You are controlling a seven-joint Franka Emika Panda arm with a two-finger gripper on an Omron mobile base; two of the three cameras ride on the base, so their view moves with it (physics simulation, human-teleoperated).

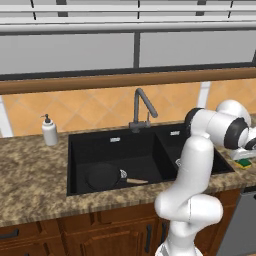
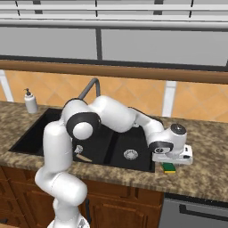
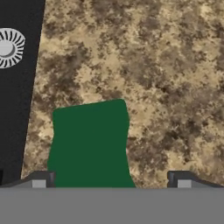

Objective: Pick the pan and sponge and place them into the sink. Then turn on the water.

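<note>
- Sponge first: the small green and yellow block of a sponge [image 3: 89,144] lies flat on the brown speckled stone table [image 3: 175,78], green side up, just beside the right edge of the black double sink [image 1: 75,150].
- Our tool [image 3: 111,179] hangs right above the sponge and points down at it. Its two dark tips are spread as wide as they go and hold nothing.
- From the hand view, the sponge sits a bit to one side of the gap between the tips, closer to one tip than the other. We cannot tell how far above it the tips are.
- Our small round black pan [image 1: 103,176] with its thin wooden handle already lies in the big left bowl of the sink.
- So we think the pan part is done, and the sponge part is the one we are on now.
- Next, we think we should slide over a little so the sponge sits in the middle, go down, and squeeze the tips shut on it.
- After that, we would lift it and carry it over the sink edge to drop it in.
- Last comes the dark grey bent faucet [image 1: 142,107]. No water runs from it yet, so we have that job left.
</note>
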